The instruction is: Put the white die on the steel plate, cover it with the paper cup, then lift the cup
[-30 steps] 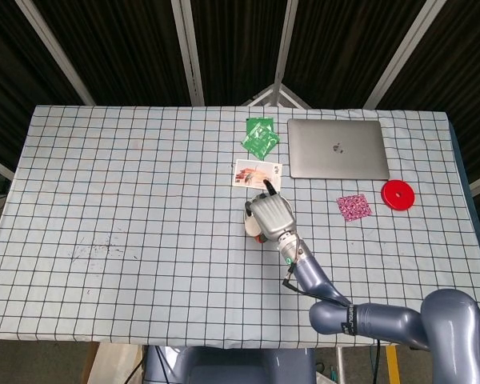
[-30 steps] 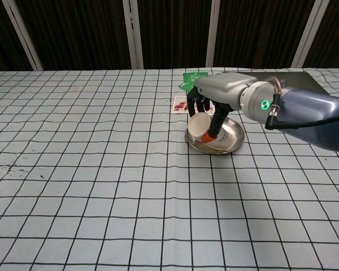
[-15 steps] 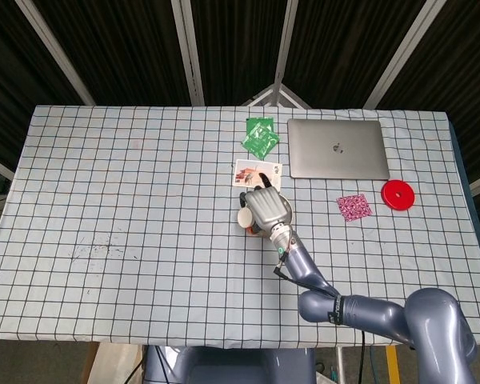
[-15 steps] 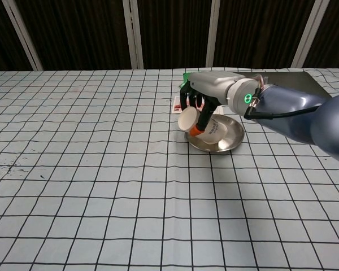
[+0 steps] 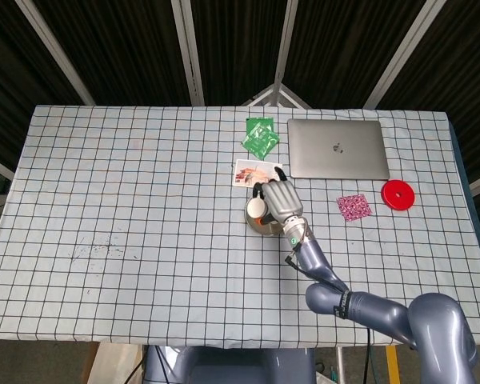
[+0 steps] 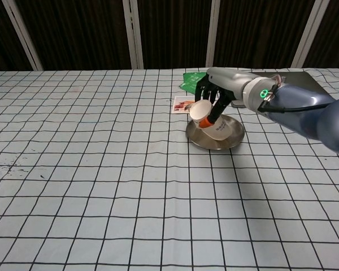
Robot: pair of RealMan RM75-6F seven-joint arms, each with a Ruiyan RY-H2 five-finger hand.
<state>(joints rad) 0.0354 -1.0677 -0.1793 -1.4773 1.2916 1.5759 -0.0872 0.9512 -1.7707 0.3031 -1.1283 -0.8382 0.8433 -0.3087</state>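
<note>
Right hand [image 6: 216, 100] grips the paper cup [image 6: 208, 119] tilted above the steel plate [image 6: 233, 137], mouth turned downward, apparently to tip it over the white die, which I cannot see from here.

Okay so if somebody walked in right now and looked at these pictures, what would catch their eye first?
Probably the right hand near the table's middle, holding a tilted paper cup over the steel plate. After that, the closed laptop at the far edge and the red disc to its right. No die is visible.
</note>
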